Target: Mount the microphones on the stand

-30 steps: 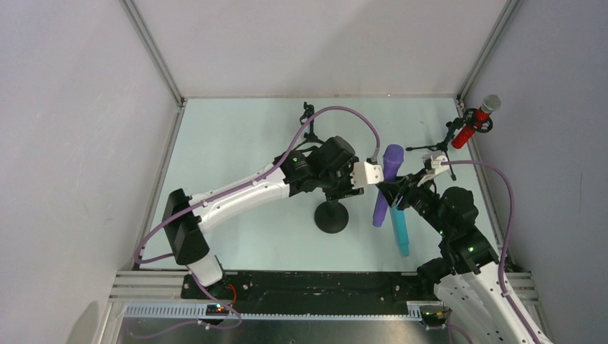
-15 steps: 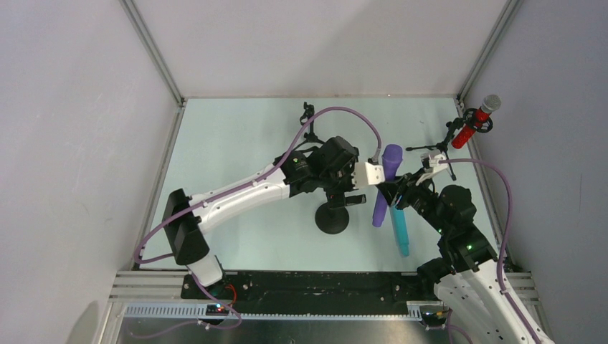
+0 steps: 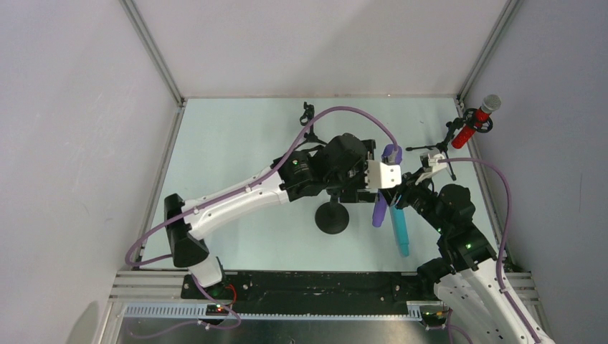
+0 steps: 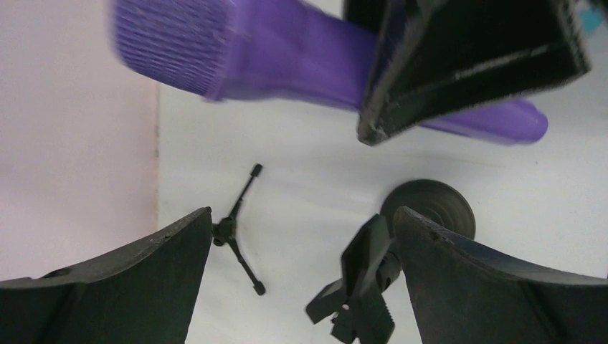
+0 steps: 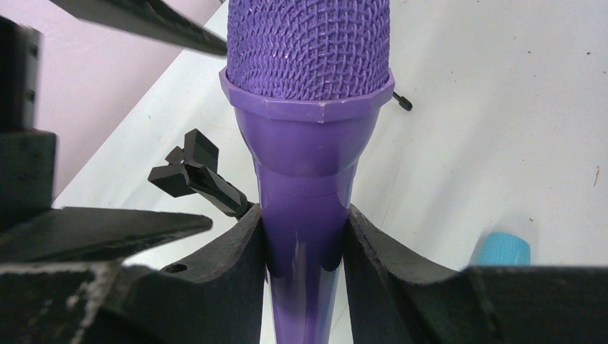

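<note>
Table [image 3: 236, 158]: purple mic [image 5: 308, 143], teal mic [image 3: 399, 229], red mic [image 3: 466, 134] – 3 total.

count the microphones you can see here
3. The glittery red microphone with a silver mesh head sits in a black stand, far right; the all-purple microphone is gripped by the right tool; the teal microphone lies on the table beside it. None look hidden.

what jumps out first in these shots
The purple microphone gripped by the right tool right of centre, the open left tool beside it. A red microphone sits clipped in a stand at the far right corner; a teal microphone lies on the table nearby.
</note>
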`<state>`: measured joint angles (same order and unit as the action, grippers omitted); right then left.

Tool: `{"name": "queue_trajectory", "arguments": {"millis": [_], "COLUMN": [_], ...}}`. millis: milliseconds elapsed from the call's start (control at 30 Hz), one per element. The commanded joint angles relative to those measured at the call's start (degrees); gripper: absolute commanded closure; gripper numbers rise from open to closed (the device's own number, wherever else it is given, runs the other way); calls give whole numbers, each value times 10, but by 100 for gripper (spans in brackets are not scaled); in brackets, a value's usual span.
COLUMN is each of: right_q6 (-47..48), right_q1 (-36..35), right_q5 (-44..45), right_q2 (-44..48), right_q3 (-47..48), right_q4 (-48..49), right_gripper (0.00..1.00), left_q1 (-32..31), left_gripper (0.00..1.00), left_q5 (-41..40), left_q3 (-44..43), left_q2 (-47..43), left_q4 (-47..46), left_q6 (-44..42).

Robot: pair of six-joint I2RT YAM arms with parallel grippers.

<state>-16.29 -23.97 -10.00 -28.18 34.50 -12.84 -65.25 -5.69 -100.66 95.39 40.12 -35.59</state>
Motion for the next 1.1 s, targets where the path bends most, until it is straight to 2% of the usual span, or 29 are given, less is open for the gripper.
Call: {"name": "queue_trajectory", "arguments": {"millis": [0,133,233,467,633,867,1067], "right_q6": [-5,-6,-8,-12,-13,-17,-13], "right_q1": [3,3,3,4,4,5,5], "right_q5": [-8,-10,-13,-17,-19,-21,-18], "right_q2": [1,-2,-4,-7,-11,-15,-14], "right_q3": [0,-1,0,0,0,0,0], "right_q4": [24,28,29,33,33,36,32], "right_gripper": [100,100,100,100,100,100,100], "left_q1": [0,3,16,77,129,198,263], "left_gripper": [0,0,0,0,0,0,0], "left_q5": [12,47,109,223,295,338,345], "left_q3": [-51,-74,-76,-22,68,193,324], "left_q2": [-31,-47,-64,-128,-180,-228,-259], "left_q4": [-12,-16,-26,-76,-153,-275,-419], "left_q6": [-4,11,31,90,152,243,385]}}
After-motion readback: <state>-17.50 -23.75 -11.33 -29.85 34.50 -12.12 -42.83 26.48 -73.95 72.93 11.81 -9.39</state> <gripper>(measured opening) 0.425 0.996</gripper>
